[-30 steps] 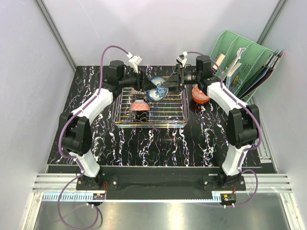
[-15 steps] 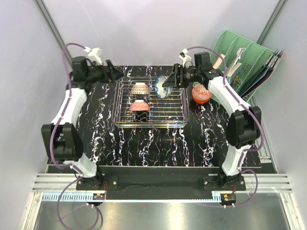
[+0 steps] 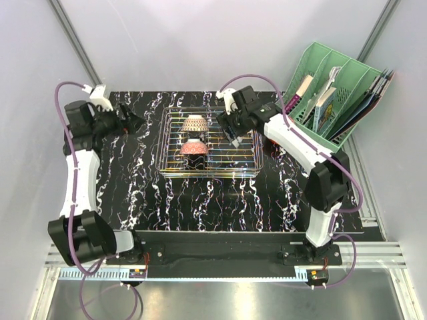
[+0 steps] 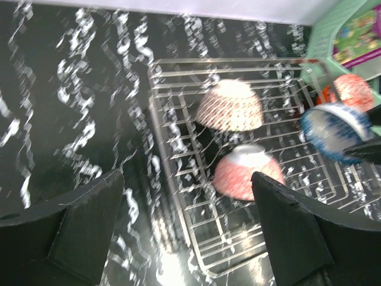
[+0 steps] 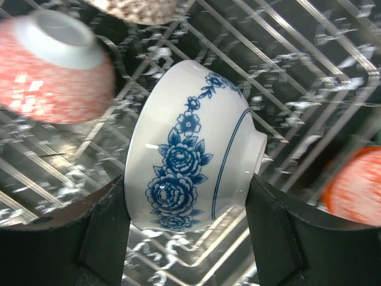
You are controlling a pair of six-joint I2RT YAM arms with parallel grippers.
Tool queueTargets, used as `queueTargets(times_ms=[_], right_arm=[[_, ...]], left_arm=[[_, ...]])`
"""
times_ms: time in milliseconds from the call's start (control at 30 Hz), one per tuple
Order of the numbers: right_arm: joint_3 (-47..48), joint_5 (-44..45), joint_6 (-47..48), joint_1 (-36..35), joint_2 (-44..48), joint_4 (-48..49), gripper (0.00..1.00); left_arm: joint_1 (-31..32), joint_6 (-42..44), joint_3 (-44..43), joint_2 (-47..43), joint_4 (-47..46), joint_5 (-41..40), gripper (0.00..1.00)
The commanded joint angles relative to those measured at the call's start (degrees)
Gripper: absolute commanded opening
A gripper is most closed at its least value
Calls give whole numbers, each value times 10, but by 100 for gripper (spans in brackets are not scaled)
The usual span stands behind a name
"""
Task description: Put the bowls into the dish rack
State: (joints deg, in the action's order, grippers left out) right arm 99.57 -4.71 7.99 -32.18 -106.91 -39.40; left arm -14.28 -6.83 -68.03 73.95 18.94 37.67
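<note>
From above, we see the right claw [image 3: 233, 131] low over the far right part of the dish rack [image 3: 208, 173], but that view shows little of its load. The right wrist view settles it. The two dark fingers [image 5: 101, 238] are clamped on a blue-and-white bowl [image 5: 184, 173] held on its side, with the foot ring toward the right finger. Its glossy white glaze is painted with blue flowers. We cannot tell whether it touches the wires beneath.

Beyond the claw's left finger a pink-red bowl [image 5: 53, 71] sits upside down in the rack, white foot up. Beyond the right finger lies a blurred orange-red bowl [image 5: 351, 190], which the arm hides from above.

The left claw [image 3: 133, 123] is off to the rack's left, over the black, white-veined table [image 3: 147, 193]. Its wrist view shows its fingers spread wide with nothing between them. Ahead of it in the rack, a paler patterned bowl [image 4: 230, 106] sits inverted beside the pink-red one.

The rack is thin silver wire in a rectangular grid with low sides. A green slotted organiser [image 3: 333, 73] stands to the right of the right claw.
</note>
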Motion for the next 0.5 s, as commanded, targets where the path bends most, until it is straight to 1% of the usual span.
queueTargets(times_ms=[0, 100, 467], right_arm=[[48, 181, 91, -23, -7, 25, 0], [55, 235, 120, -36, -27, 34, 0], [77, 318, 186, -41, -109, 74, 0]], left_arm=[[-26, 33, 27, -43, 14, 10, 93], [-44, 37, 40, -56, 15, 26, 93], [-103, 31, 55, -59, 15, 79, 93]])
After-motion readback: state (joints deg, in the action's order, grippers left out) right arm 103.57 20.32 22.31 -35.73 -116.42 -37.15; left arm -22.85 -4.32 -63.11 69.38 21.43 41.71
